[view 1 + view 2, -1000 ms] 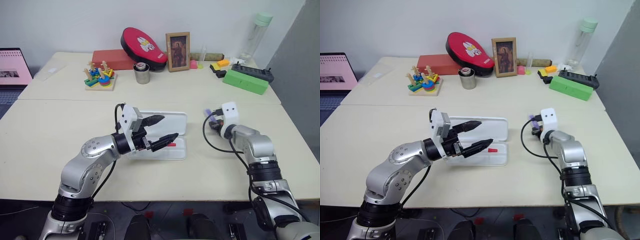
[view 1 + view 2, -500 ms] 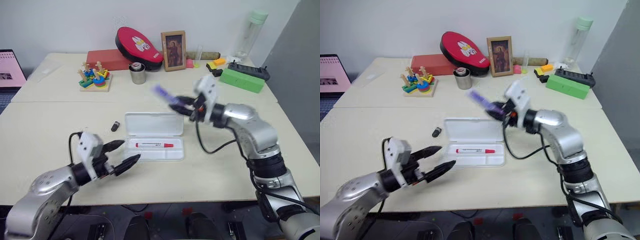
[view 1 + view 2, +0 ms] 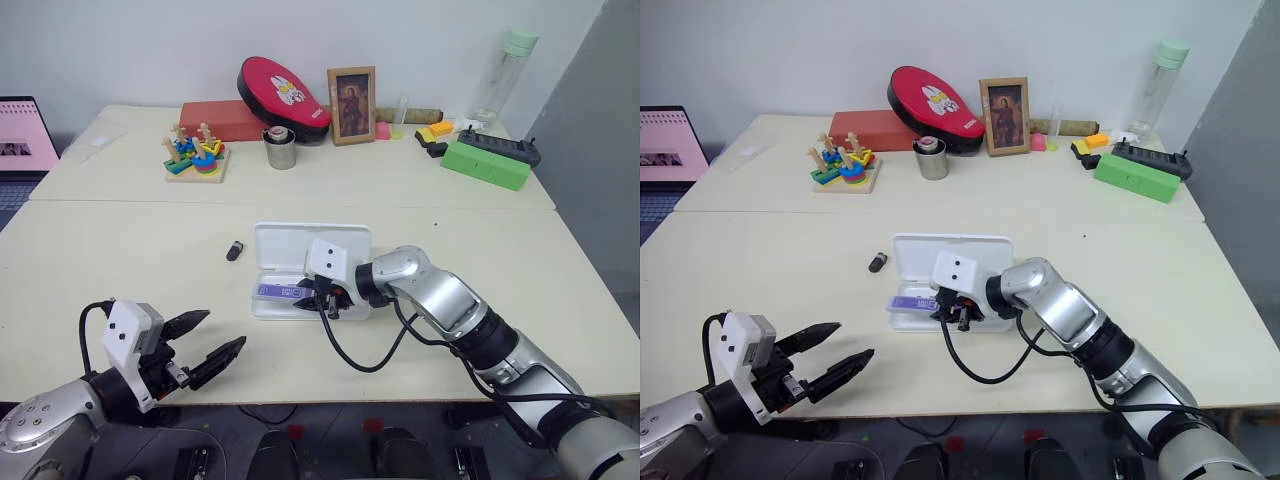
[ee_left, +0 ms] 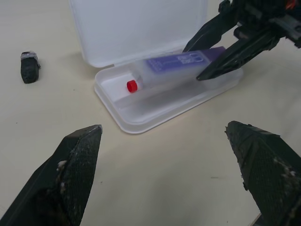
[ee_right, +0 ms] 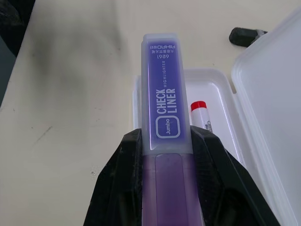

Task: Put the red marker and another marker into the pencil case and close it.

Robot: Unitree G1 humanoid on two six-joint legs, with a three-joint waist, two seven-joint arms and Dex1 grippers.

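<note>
The pencil case point(image 3: 312, 243) lies open mid-table, lid flat behind its tray. The red marker point(image 5: 199, 106) rests in the tray, its red end point(image 4: 131, 85) toward the tray's left. My right gripper point(image 3: 320, 295) is shut on the purple highlighter point(image 3: 278, 291), the other marker, and holds it level just over the tray, pointing left. In the right wrist view the highlighter point(image 5: 164, 108) sticks out between the black fingers point(image 5: 120, 165). My left gripper point(image 3: 208, 342) stands open and holds nothing, near the table's front edge, left of the case.
A small black object point(image 3: 234, 250) lies left of the case. Along the back stand a stacking toy point(image 3: 196, 155), a metal cup point(image 3: 280, 150), a picture frame point(image 3: 352, 92), a green box point(image 3: 487, 165) and a bottle point(image 3: 505, 75). A laptop point(image 3: 22, 135) sits far left.
My right gripper has swung left with the highlighter, from right of the case to just over the tray. My left arm drew back a little toward the front edge, still open.
</note>
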